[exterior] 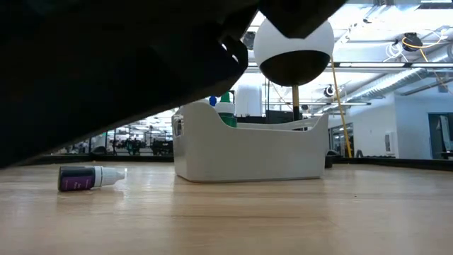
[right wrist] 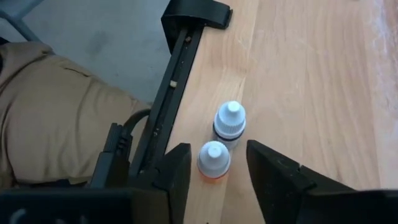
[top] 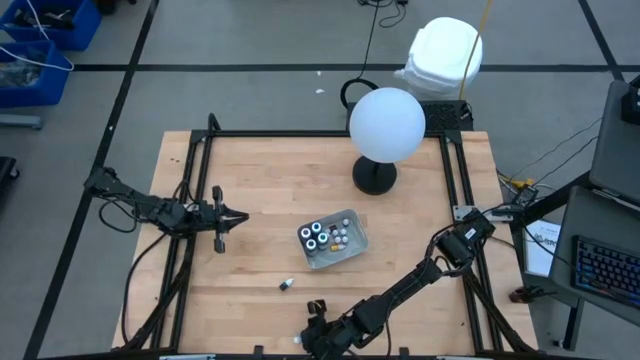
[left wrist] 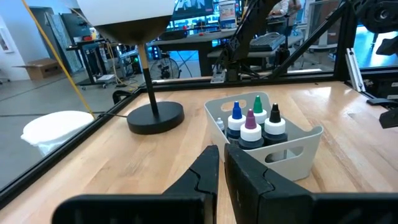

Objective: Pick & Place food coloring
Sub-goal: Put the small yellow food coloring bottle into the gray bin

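Observation:
Two small white-capped food coloring bottles stand close to the table's near edge rail. One has an orange body [right wrist: 213, 160]; the other has a dark ring [right wrist: 229, 122] and stands just beyond it. My right gripper [right wrist: 217, 157] is open and slants down, with a finger on each side of the orange bottle and a gap on both sides. A purple-labelled bottle [exterior: 88, 177] lies on its side on the wood [top: 287, 285]. Several more bottles [left wrist: 252, 121] stand in the white tray [top: 332, 240] at mid-table. My left gripper [left wrist: 221, 171] waits shut and level, left of the tray [top: 228, 217].
A lamp with a white globe [top: 387, 123] and a black round base [left wrist: 155, 117] stands at the far side of the table. A black frame rail [right wrist: 177, 74] runs along the table's edge beside the two bottles. Tan cloth [right wrist: 50, 112] shows beyond the rail.

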Robot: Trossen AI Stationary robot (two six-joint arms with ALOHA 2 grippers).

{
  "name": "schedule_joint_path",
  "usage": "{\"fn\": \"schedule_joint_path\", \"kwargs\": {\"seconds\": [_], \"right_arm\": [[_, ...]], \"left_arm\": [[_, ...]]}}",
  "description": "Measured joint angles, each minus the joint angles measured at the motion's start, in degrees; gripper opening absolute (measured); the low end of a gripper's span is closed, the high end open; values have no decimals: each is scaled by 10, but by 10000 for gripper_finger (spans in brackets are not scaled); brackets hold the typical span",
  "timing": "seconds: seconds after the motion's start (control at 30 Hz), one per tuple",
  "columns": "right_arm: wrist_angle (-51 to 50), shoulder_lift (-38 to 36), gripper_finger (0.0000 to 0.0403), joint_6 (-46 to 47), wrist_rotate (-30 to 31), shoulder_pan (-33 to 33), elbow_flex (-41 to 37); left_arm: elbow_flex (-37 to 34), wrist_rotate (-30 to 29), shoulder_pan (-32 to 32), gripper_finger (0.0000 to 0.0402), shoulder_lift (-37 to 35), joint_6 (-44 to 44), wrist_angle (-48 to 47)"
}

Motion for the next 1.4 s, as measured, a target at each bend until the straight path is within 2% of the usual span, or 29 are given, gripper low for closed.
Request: {"fn": "schedule_joint_path", "kwargs": {"seconds": [0.43,0.63,0.8,0.97,1.2,1.3,1.4], "right_arm": [[1,0,43,-16,0,-1,0],[-14,-19,43,-31,0,-1,0],[-53,-62,49,-35,25,0,0],[-166,-139,42,-46,105,4,0],[-336,-256,44,-34,269,3,-3],[-360,-304,44,-4,334,-3,-45],[-350,-351,44,47,349,-23,-125]], "left_arm": [[0,0,0,35,0,0,0],[0,0,0,35,0,0,-1],[0,0,0,35,0,0,-4],[0,-1,0,35,0,0,-5],[0,0,0,35,0,0,-5],[0,-1,0,35,0,0,-5],[0,0,0,35,0,0,-5]]}}
